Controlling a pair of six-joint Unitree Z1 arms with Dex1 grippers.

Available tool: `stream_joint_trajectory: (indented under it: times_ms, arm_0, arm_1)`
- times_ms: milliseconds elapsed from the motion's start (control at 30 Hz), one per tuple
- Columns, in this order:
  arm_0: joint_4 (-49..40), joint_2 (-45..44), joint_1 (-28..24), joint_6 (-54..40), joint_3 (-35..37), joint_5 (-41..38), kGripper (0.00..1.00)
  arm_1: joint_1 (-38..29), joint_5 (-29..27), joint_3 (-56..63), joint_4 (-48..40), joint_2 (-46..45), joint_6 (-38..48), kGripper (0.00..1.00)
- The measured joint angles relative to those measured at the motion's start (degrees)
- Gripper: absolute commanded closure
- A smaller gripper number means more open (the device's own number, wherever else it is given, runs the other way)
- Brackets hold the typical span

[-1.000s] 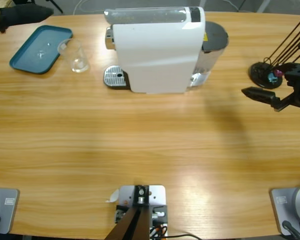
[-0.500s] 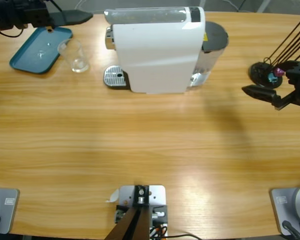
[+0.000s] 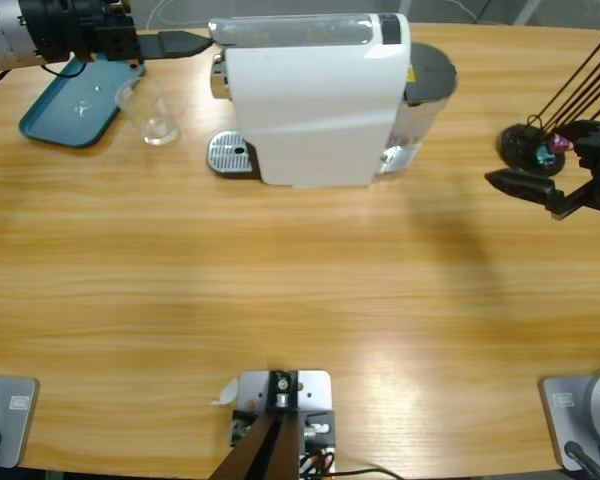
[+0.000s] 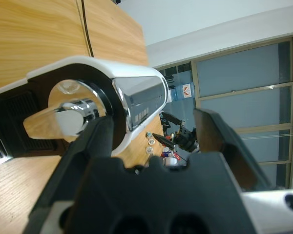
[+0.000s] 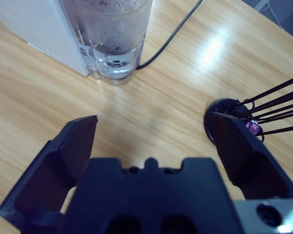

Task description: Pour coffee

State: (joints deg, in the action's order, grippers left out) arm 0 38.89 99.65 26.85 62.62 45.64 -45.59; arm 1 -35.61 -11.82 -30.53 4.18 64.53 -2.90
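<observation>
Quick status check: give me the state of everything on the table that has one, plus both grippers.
Left gripper: open, empty, at the coffee machine's front end.
Right gripper: open, empty, near the table's right edge.
Coffee machine: upright, nothing on its drip tray.
Glass: upright on the table beside the teal tray, looks empty.
Water tank: upright behind the machine, droplets inside.

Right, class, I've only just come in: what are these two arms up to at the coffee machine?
Neither arm holds anything. The left tool, jaws open, reaches in from the upper left toward the front end of the white coffee machine, above the blue tray and the glass. The glass stands beside the drip grate, not on it. The right tool, also open, waits at the table's right edge near a black stand.
</observation>
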Motion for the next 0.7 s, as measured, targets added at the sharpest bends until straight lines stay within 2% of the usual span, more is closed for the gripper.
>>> stream_joint_trajectory:
  times_ms: [67, 133, 200, 233, 267, 300, 700]
  arm_0:
    - [0.14, 0.41, 0.00, 0.00, 0.01, 0.00, 0.511]
    - [0.18, 0.64, 0.00, 0.00, 0.05, 0.00, 0.541]
    - [0.19, 0.75, 0.00, 0.00, 0.35, 0.00, 0.749]
    - [0.20, 0.80, 0.00, 0.00, 0.48, 0.00, 0.786]
    - [0.20, 0.85, 0.00, 0.00, 0.50, 0.00, 0.923]
    - [0.20, 0.91, 0.00, 0.00, 0.50, 0.00, 1.000]
    - [0.58, 2.72, 0.00, 0.00, 0.79, 0.00, 1.000]
  arm_1:
    - [0.00, 0.00, 0.00, 0.00, -0.02, 0.00, 0.000]
    - [0.00, 0.00, 0.00, 0.00, -0.02, 0.00, 0.000]
    - [0.00, 0.00, 0.00, 0.00, -0.02, 0.00, 0.000]
    - [0.00, 0.00, 0.01, 0.00, -0.02, 0.00, 0.000]
    - [0.00, 0.00, 0.01, 0.00, -0.02, 0.00, 0.000]
    - [0.00, 0.00, 0.01, 0.00, -0.02, 0.00, 0.000]
    - [0.00, 0.00, 0.08, 0.00, -0.02, 0.00, 0.000]
